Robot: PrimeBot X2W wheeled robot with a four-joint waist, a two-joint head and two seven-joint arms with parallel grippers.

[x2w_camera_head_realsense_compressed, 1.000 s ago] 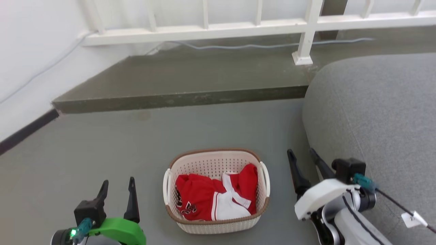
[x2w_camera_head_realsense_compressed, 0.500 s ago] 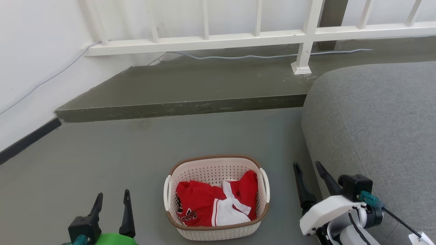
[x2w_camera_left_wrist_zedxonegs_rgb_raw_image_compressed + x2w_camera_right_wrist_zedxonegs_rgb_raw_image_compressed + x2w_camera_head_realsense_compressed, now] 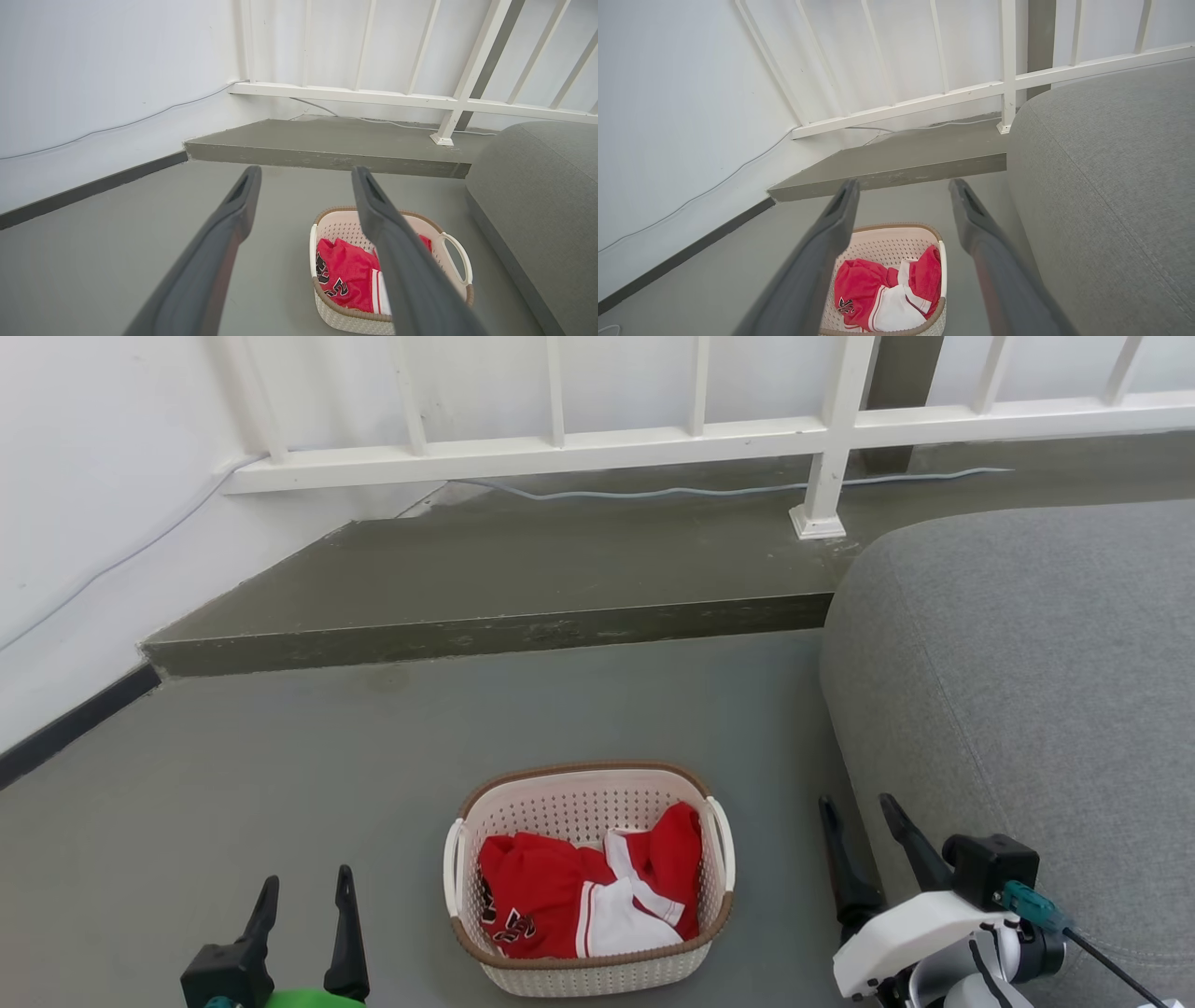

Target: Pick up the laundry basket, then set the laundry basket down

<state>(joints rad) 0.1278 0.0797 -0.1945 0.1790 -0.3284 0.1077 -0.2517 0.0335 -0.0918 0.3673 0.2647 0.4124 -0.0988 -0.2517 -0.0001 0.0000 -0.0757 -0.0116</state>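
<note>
On the grey floor (image 3: 280, 775), toward 6 o'clock in the head view, the laundry basket (image 3: 569, 817) is seen standing upright and untouched. It is a small oval of cream perforated plastic, trimmed with a brown woven-look rim (image 3: 579, 768) and fitted with white side handles (image 3: 724, 845) at 3 and 9 o'clock. It is loosely filled with crumpled red-and-white clothing (image 3: 551, 896) lying below the rim. Over the last second the whole head view has shifted, so the camera is judged to have moved. The basket's place against the raised step (image 3: 485, 635) at 12 o'clock and the grey fabric sofa (image 3: 1027, 663) at 2 o'clock is unchanged, while both grippers are shown lower in frame. No lift is judged to have begun, and neither handle has been reached. The left gripper (image 3: 308, 877), at 8 o'clock of the basket and well apart from it, is held with fingers parted and empty. The right gripper (image 3: 854, 800), near the basket at 3 o'clock, is likewise spread with nothing between its fingers. A white railing (image 3: 560, 446) is seen beyond the step.
</note>
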